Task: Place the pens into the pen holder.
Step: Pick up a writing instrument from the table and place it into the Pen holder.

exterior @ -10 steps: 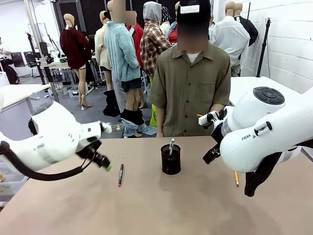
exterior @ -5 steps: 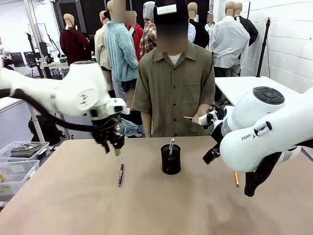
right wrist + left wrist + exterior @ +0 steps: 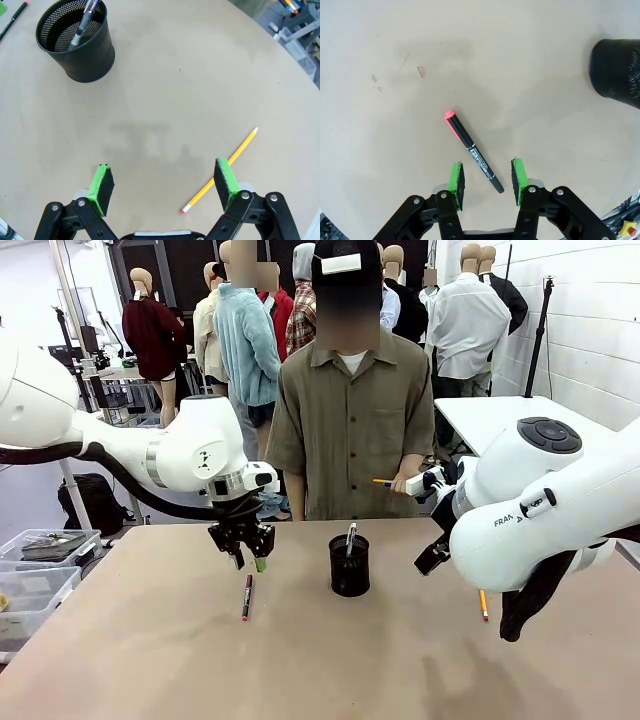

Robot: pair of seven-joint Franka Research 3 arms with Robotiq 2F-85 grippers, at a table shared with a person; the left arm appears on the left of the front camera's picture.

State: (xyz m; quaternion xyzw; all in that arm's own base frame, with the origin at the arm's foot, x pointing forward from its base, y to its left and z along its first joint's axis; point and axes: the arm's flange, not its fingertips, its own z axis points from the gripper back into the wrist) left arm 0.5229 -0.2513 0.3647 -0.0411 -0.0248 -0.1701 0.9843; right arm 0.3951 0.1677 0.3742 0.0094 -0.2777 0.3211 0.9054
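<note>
Nearest, the right gripper [image 3: 165,185] hangs wide apart and empty, with the orange-yellow pen [image 3: 220,170] on the surface [image 3: 165,100] just beside one finger. Farther out, the left gripper [image 3: 487,175], half apart and empty, hovers over the dark pen [image 3: 472,150], probably lining up a pick. Its wrist view puts the pen's tip between the pads, which the front view leaves unclear. Beyond, the pen holder [image 3: 349,566] already has the silver-grey pen [image 3: 350,538] inside.

White arms [image 3: 560,510], black green-padded tools [image 3: 161,175]

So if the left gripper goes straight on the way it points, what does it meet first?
Most likely the red-ended pen on the table: its near end lies between the left gripper's open jaws. Depth is unclear.
</note>
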